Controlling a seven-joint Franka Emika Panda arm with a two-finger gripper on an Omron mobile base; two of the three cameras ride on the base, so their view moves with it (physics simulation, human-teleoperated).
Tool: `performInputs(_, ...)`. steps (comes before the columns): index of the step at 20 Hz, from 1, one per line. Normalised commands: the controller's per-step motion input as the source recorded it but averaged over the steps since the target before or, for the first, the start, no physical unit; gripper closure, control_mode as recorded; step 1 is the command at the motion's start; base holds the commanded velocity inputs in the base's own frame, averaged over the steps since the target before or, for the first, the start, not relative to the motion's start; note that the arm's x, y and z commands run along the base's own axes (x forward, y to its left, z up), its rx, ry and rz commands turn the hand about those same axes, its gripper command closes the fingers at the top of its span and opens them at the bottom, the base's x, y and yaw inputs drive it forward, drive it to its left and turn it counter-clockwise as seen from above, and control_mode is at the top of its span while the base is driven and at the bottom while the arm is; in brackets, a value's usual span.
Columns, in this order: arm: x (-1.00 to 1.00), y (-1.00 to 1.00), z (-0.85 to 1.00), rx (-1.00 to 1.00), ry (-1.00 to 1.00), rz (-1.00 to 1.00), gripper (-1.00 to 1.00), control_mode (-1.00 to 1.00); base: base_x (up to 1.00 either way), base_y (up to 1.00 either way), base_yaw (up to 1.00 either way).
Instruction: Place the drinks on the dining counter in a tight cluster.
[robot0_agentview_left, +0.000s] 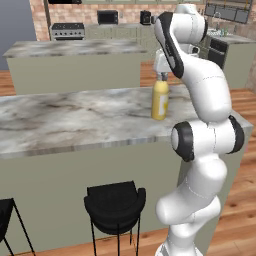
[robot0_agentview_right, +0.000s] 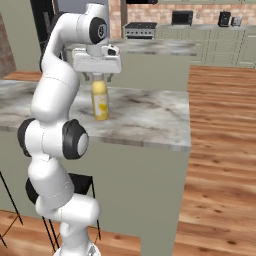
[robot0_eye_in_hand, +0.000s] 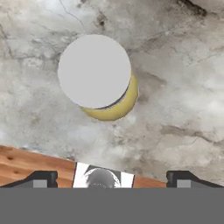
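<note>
A tall yellow bottle (robot0_agentview_left: 160, 102) with a grey cap stands upright on the marble dining counter (robot0_agentview_left: 75, 117), near its right end. My gripper (robot0_agentview_left: 161, 75) hangs beside the cap, on my base's side of it, fingers pointing down and spread wide, holding nothing. In the right base view the gripper (robot0_agentview_right: 98, 76) sits close to the same bottle (robot0_agentview_right: 100, 104) on the counter (robot0_agentview_right: 150, 115). From the hand view I look down on the round grey cap (robot0_eye_in_hand: 94, 71), with the yellow body showing beneath it. The open gripper (robot0_eye_in_hand: 111, 177) has its tips far apart at the bottom edge, over the counter's rim (robot0_eye_in_hand: 175, 87).
Black stools (robot0_agentview_left: 116, 202) stand in front of the counter's grey-green base. Behind it is a second marble island (robot0_agentview_left: 75, 50), then a stove (robot0_agentview_left: 67, 30) and cabinets. The counter's right end (robot0_agentview_right: 187, 125) drops to wood floor.
</note>
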Motion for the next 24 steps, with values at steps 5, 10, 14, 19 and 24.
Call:
performInputs(5,-0.99,-0.19,0.0,0.08,-0.17,0.0,-1.0,-1.0,0.0,0.0,0.0)
performInputs(10,-1.0,-0.19,-0.14,0.06,-0.18,0.0,-1.0,-1.0,0.0,0.0,0.0)
performInputs(14,-1.0,-0.1,-0.47,0.02,-0.23,0.0,-1.0,-1.0,0.0,0.0,0.0)
performInputs(19,-1.0,-0.01,-0.41,0.0,-0.23,0.0,-1.0,-1.0,0.0,0.0,0.0)
performInputs(24,-0.99,0.0,-0.07,0.0,-0.17,0.0,-1.0,-1.0,0.0,0.0,0.0)
